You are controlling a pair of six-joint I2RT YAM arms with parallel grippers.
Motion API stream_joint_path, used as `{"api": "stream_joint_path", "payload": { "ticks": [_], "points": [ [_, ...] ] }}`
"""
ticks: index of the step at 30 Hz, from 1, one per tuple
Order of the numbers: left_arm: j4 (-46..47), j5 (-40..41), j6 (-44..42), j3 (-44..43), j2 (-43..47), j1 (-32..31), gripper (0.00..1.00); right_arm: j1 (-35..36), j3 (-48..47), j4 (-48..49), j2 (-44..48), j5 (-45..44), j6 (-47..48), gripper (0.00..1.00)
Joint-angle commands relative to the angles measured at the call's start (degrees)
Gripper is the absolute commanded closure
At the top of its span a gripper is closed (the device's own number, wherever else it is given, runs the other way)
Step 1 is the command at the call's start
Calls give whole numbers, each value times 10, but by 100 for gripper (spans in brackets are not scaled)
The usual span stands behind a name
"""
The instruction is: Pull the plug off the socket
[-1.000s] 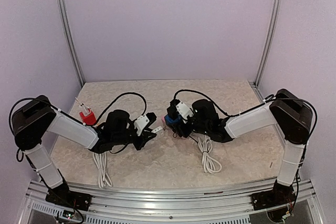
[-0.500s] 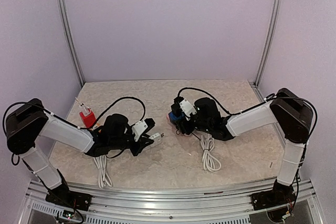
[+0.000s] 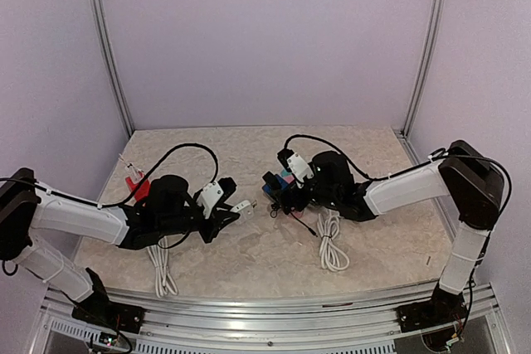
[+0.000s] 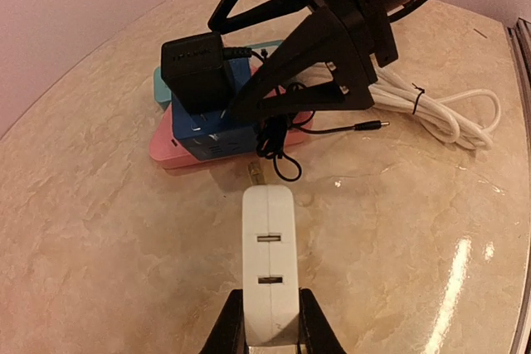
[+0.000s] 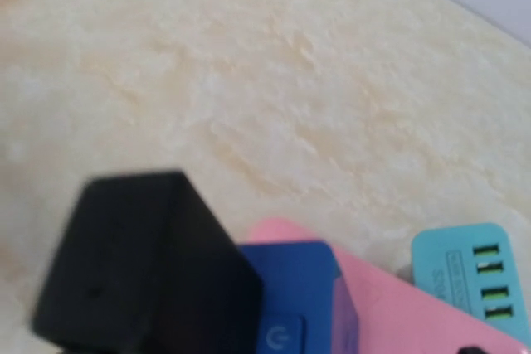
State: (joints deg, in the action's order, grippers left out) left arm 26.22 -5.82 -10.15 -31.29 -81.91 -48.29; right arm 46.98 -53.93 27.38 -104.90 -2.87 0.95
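A white socket block [image 4: 269, 267] with two empty slots is clamped between the fingers of my left gripper [image 4: 270, 308], which is shut on it above the table. In the top view the socket [image 3: 242, 205] sticks out of the left gripper [image 3: 226, 211] toward the middle. The black plug [image 4: 199, 68] stands apart from it on a blue block [image 4: 217, 130]. My right gripper [image 3: 279, 188] has its fingers [image 4: 311, 55] spread wide on either side of the plug, open. The right wrist view shows the plug [image 5: 141, 263] close up, without fingers.
The blue block [image 5: 299, 300] rests on a pink block [image 4: 170, 155] next to a teal charger [image 5: 465, 267]. A thin black lead with a barrel jack [image 4: 369, 126] trails on the table. White cable coils [image 3: 332, 250] [image 3: 160, 267] lie near both arms. A red object [image 3: 139, 188] is at the left.
The right gripper's jaws have spread wide and let go of the black plug. The left arm has shifted slightly, still holding the white socket.
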Motion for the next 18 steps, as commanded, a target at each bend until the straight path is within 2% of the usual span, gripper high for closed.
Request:
{"api": "stream_joint_path", "payload": {
  "ticks": [1,11,18],
  "points": [
    [-28,8,16,11,33,-11,100,14,2,-9,45,15,-2,0],
    [-58,-22,62,37,155,-39,100,49,4,-78,171,16,-4,0],
    [-79,-79,89,32,247,-75,100,93,43,-116,260,19,-6,0]
  ]
}}
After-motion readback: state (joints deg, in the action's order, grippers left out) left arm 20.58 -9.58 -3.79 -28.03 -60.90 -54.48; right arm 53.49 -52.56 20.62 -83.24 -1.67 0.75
